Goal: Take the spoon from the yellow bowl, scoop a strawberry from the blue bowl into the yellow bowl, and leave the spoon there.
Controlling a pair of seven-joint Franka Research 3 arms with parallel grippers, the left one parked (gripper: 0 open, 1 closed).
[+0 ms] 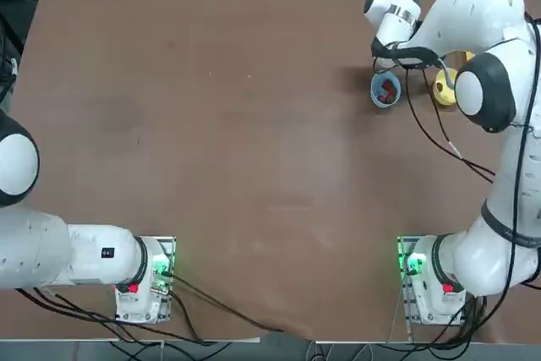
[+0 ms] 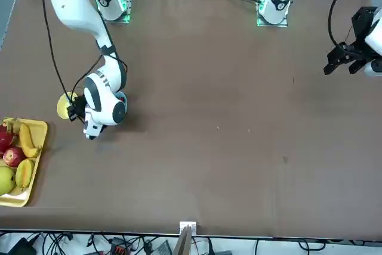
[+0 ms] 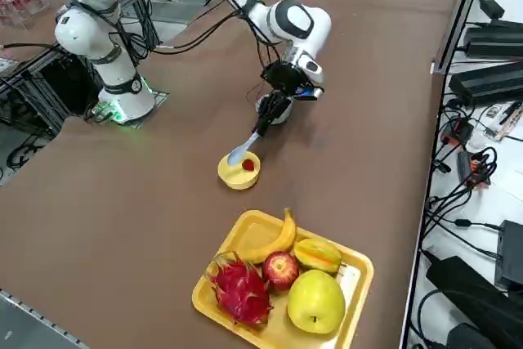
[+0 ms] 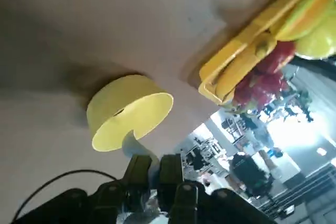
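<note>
My right gripper [image 3: 276,102] is shut on the handle of the pale spoon [image 3: 248,143]. The spoon slants down from the fingers, and its head lies over the near rim of the yellow bowl [image 3: 239,172]. A red strawberry [image 3: 248,165] sits inside that bowl. In the wrist view the yellow bowl [image 4: 131,111] lies just beyond the shut fingers [image 4: 139,167], with the spoon [image 4: 134,142] reaching to its rim. The blue bowl [image 1: 385,90] holds red fruit and stands right beside the gripper, on the side away from the yellow bowl [image 1: 444,88], which the arm partly covers.
A rectangular yellow tray [image 3: 347,316] with a banana, an apple, a dragon fruit and other fruit lies just past the yellow bowl, near the table's edge. It also shows in the front view as the tray [image 2: 37,147]. Cables trail from the arm over the bowls.
</note>
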